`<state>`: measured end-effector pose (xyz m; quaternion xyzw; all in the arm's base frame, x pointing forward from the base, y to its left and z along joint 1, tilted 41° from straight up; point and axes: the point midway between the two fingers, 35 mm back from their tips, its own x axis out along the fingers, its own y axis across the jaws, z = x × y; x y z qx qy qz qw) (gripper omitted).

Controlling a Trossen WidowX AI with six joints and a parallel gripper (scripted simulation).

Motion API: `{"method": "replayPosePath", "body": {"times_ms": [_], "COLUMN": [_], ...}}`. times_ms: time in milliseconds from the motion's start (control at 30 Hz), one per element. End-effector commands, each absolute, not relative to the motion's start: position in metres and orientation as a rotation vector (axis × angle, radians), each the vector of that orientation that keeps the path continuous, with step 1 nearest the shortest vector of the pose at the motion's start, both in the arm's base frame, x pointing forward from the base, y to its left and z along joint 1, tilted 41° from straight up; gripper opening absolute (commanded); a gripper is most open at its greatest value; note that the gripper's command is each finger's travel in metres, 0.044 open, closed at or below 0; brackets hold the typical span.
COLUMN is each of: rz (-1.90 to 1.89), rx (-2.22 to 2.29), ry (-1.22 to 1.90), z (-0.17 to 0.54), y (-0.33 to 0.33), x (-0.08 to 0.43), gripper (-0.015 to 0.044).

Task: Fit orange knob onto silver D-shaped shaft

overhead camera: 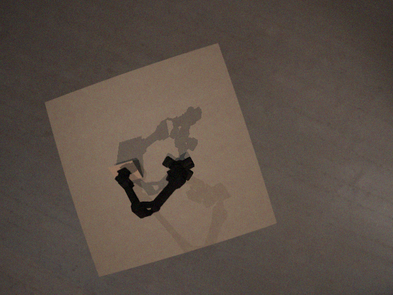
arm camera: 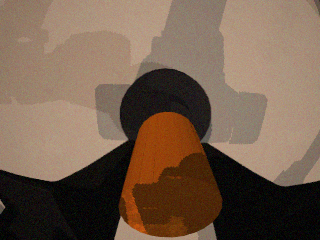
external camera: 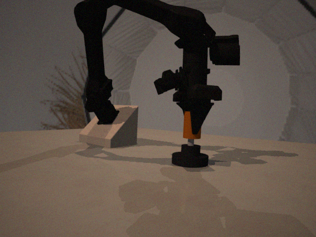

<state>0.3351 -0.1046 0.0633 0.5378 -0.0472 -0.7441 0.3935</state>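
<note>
Evidently clamped part-open in jaws (external camera: 196, 119): knob (external camera: 187, 126) (arm camera: 167, 145), upright, above pedestal (external camera: 190, 159) (arm camera: 165, 92), below twelve o'clock. Shaft visible beneath; could jam or slip in grip if pushed with flats mismatched.

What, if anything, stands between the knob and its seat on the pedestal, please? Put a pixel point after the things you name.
Nothing visible blocks the knob (external camera: 187, 127) (arm camera: 167, 150); below it are only the shaft (external camera: 190, 142) and the pedestal (external camera: 189, 159) (arm camera: 165, 90). Whether the flats line up is hidden.

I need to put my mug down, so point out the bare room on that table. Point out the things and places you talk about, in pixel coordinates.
Bare patches: the table's (overhead camera: 221, 110) right side, past the shadows, and its top-left corner. Crowded: between the wedge block (external camera: 124, 134) and the black pedestal (external camera: 190, 159) (arm camera: 165, 90), under the arm.
</note>
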Motion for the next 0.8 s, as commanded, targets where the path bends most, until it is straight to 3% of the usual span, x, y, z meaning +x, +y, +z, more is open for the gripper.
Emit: {"method": "replayPosePath", "body": {"times_ms": [0, 767], "rz": [-1.886, -1.897], "rx": [1.362, 1.406], "ry": [-0.12, -0.184], "z": [0.0638, 0.0657], "y": [-0.1056, -0.1053], "x": [0.3349, 0.3374], "gripper": [0.0, 0.0]}}
